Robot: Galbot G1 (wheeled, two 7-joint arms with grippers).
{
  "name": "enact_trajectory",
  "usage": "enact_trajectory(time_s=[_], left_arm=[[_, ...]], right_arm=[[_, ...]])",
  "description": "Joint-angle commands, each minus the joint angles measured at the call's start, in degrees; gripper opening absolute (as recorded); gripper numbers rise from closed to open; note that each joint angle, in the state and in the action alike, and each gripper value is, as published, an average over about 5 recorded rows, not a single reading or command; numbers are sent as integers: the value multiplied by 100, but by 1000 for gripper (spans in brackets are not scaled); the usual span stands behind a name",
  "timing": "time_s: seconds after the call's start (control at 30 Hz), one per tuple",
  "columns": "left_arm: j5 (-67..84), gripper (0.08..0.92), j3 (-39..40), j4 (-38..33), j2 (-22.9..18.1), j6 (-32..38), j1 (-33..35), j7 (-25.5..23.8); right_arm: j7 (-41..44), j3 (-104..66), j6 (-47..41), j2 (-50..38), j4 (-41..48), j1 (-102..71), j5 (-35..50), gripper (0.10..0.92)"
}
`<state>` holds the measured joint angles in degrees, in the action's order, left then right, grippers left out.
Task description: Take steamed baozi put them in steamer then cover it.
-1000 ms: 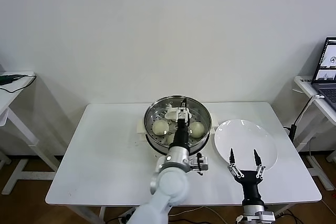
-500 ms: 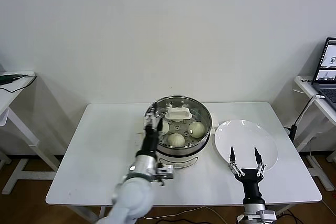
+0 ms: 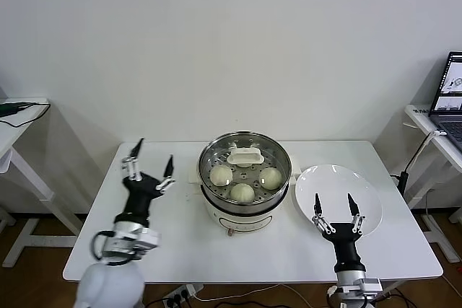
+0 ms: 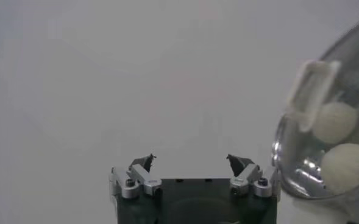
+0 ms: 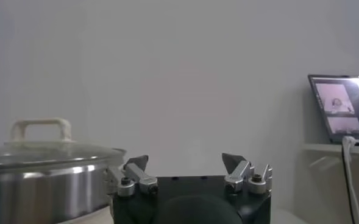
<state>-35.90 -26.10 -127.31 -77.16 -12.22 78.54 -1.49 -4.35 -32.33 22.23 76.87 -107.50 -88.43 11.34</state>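
White tabletop [image 3: 180,243] carrying, at centre, the steamer [image 3: 244,191]: a shiny steel basket on a white pot base. The cover [image 3: 245,161], a clear glass lid with a white handle, sits on the steamer's rim. Through the glass three baozi [image 3: 242,192] are visible on the perforated floor; a fourth cannot be made out beneath the handle. To the steamer's right, just beside it, lies a white plate [image 3: 338,194].

Left end effector [image 3: 149,167]: raised above the left part of the tabletop, well apart from the steamer, fingers spread wide, holding and touching nothing. In the left wrist view its fingertips [image 4: 145,162] stand apart against bare wall, with the covered steamer [image 4: 331,152] at one side.

Right end effector [image 3: 333,214]: upright at the near edge of the plate, fingers likewise spread wide and empty. Its wrist view shows the lidded steamer [image 5: 45,176] beside it and a laptop [image 5: 344,108] farther off.
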Motion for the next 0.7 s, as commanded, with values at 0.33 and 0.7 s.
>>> enact_trajectory(time_s=[0.33, 0.7], left_arm=[[2475, 823, -1491, 75, -337, 1405, 1354, 169], [2424, 823, -1357, 165, -346, 1513, 1447, 240]], right_arm=[[61, 92, -667, -26, -623, 37, 164, 823], [43, 92, -696, -34, -711, -19, 142, 823]])
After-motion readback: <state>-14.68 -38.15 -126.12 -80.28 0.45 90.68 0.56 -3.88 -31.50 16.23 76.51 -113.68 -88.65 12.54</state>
